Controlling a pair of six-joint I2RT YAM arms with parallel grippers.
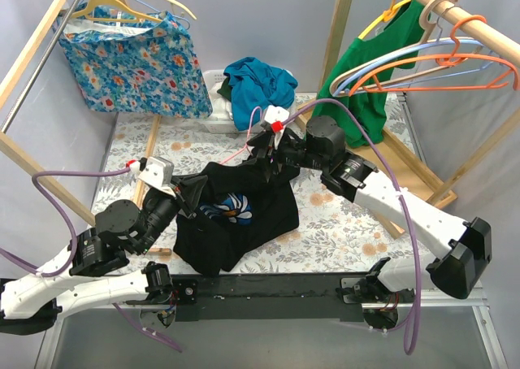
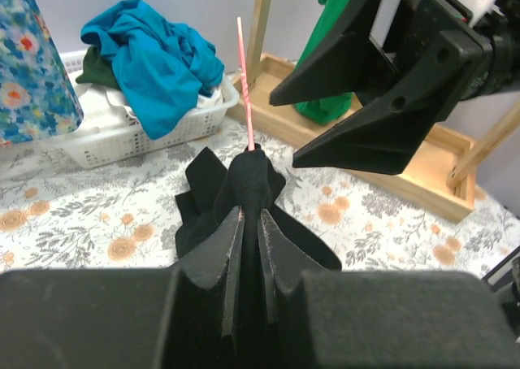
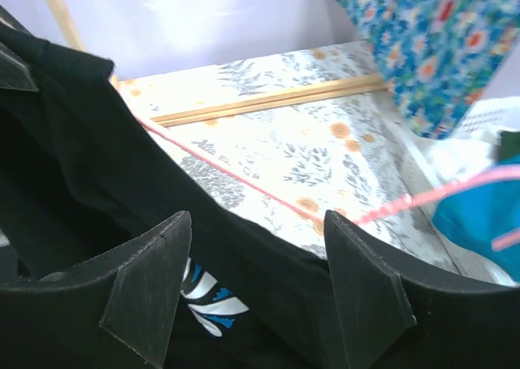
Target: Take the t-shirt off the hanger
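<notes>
The black t-shirt with the blue-and-white print (image 1: 244, 223) is hanging from the left gripper above the middle of the floral-patterned worktop (image 1: 341, 223), right between the two arms. The thin pink wire hanger (image 1: 240, 151) is poking out of its far edge, slanting up and away.

The left gripper (image 1: 180, 192) is pinching a bunch of black fabric at the shirt's left side, its fingers clamped narrow on the cloth. In the left wrist view the pink rod is rising out of that bunch just past the fingertips.

The right gripper (image 1: 264, 148) is hovering at the far end of the shirt, fingers (image 3: 154, 288) spread wide and gripping nothing. In the right wrist view black cloth is running between them, and the pink wire is crossing just beyond their tips.

So the wire's long axis is running from the left fingers toward the right ones, and the right arm is looking nearer to the bare stretch. The coming move is probably asking the right fingers to take that wire while the left pins the cloth.

Crowding things, the white laundry basket (image 1: 215, 121) heaped with teal clothing (image 1: 260, 84) is sitting just behind. The wooden frame (image 1: 410, 162) and hanging green shirt (image 1: 366, 68) are flanking the right arm, and the blue floral garment (image 1: 130, 64) is hanging well apart.
</notes>
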